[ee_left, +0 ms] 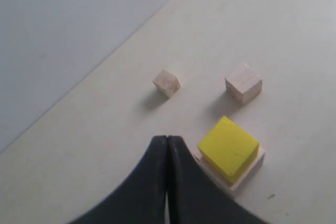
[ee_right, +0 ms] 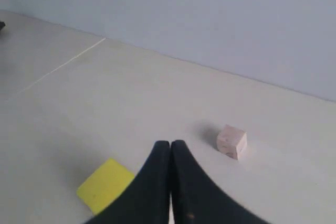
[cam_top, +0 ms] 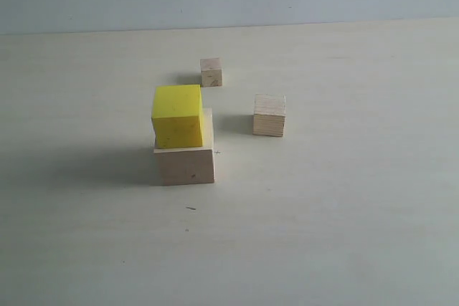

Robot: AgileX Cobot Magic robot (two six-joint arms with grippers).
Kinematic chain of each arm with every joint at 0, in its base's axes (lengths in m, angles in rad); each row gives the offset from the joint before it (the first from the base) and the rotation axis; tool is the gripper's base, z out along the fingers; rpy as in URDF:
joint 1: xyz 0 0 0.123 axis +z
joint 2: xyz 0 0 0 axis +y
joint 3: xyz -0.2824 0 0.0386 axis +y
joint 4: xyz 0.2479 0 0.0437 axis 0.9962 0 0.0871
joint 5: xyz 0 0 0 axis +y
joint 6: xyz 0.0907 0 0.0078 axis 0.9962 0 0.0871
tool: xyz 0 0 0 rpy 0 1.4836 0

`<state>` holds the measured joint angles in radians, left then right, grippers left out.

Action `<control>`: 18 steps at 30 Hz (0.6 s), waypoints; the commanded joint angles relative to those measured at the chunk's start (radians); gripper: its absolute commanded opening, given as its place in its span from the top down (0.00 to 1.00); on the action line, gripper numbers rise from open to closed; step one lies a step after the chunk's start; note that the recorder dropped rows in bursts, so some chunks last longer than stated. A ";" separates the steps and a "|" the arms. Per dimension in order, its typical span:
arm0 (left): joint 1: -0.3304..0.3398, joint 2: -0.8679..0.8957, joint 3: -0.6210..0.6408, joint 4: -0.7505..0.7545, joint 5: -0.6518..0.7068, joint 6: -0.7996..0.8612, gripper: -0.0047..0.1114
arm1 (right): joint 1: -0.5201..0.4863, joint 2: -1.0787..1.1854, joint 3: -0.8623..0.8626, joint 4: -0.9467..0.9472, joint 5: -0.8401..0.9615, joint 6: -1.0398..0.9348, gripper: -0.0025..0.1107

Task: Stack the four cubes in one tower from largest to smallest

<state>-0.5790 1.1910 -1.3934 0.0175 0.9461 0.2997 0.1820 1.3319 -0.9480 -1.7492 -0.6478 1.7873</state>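
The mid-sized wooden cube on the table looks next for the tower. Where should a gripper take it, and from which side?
Take the mid-sized wooden cube by two opposite side faces, coming from above. It sits flat and stands apart from the yellow cube and the smallest cube, so its sides look free, and its underside is left clear for placing.

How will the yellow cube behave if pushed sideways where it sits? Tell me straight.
Probably slides rather than rolls: the yellow cube has flat faces and rests flat on the large wood cube. It sits off-centre, close to one edge, so a push that way could tip it off. It looks solid and stiff, unlikely to deform.
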 commanded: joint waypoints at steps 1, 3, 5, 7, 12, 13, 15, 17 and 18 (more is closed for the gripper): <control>0.002 -0.087 0.091 0.056 -0.128 -0.080 0.96 | 0.003 0.153 -0.046 0.005 -0.069 -0.035 0.98; 0.002 -0.115 0.113 0.056 -0.135 -0.080 0.96 | 0.003 0.198 -0.059 0.005 -0.089 -0.033 0.98; 0.002 -0.136 0.126 0.056 -0.132 -0.080 0.96 | 0.003 0.230 -0.083 0.028 -0.147 -0.035 0.98; 0.002 -0.152 0.128 0.056 -0.127 -0.081 0.96 | 0.003 0.242 -0.101 0.205 -0.206 -0.073 0.98; 0.002 -0.177 0.128 0.054 -0.130 -0.101 0.96 | 0.003 0.232 -0.106 0.799 -0.240 -0.296 0.98; 0.002 -0.180 0.128 0.054 -0.125 -0.103 0.96 | 0.003 0.227 -0.106 0.886 -0.208 -0.324 0.98; 0.002 -0.191 0.128 0.054 -0.110 -0.113 0.96 | 0.003 0.210 -0.106 0.992 -0.127 -0.365 0.98; 0.002 -0.203 0.128 0.054 -0.097 -0.117 0.96 | 0.003 0.190 -0.106 1.074 -0.053 -0.442 0.98; 0.002 -0.210 0.128 0.054 -0.088 -0.117 0.96 | 0.003 0.178 -0.106 1.111 -0.015 -0.498 0.98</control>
<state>-0.5790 1.0019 -1.2714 0.0681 0.8412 0.1961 0.1843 1.5399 -1.0510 -0.7834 -0.7708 1.4211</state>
